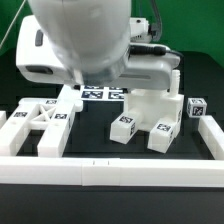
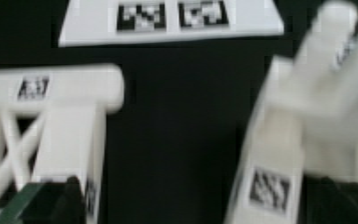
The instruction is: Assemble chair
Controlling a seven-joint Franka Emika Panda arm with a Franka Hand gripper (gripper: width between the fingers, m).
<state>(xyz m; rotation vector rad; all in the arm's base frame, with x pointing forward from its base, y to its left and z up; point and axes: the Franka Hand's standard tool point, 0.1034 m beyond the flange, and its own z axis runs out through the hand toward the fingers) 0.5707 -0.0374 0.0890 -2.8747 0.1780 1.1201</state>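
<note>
The chair is in loose white tagged pieces. A ladder-like frame piece [image 1: 45, 118] lies flat at the exterior view's left and also shows in the wrist view [image 2: 43, 110]. A blocky piece with two legs [image 1: 150, 112] stands at the exterior view's right, blurred in the wrist view [image 2: 309, 130]. A small tagged block [image 1: 196, 108] sits beside it. In the exterior view the arm's body hides my gripper. In the wrist view my gripper [image 2: 194, 205] is open and empty, over bare black table between the two pieces, with one dark finger [image 2: 43, 200] by the frame piece.
The marker board [image 1: 100, 93] lies flat behind the pieces, also in the wrist view [image 2: 149, 20]. Long low white border rails [image 1: 110, 170] run along the front and both sides of the black table.
</note>
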